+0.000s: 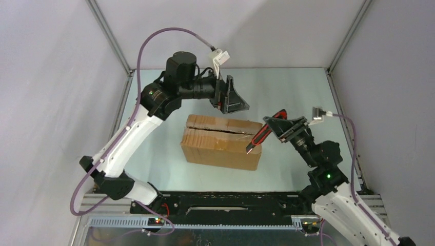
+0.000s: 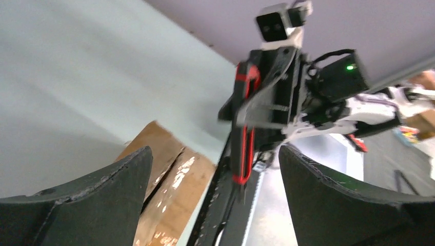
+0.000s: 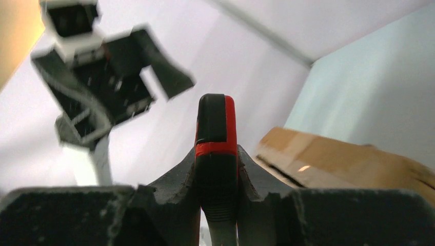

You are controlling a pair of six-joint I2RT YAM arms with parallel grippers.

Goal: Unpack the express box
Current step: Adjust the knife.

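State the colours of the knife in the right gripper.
Red and black; the knife shows best in the right wrist view.

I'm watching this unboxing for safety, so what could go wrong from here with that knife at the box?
1. The left gripper is open and off the express box, so nothing pins it; a cutting stroke could drag the box across the table.
2. The right gripper clamps the utility knife by its handle, tip at the box's right end; resistance might twist it in the grip.
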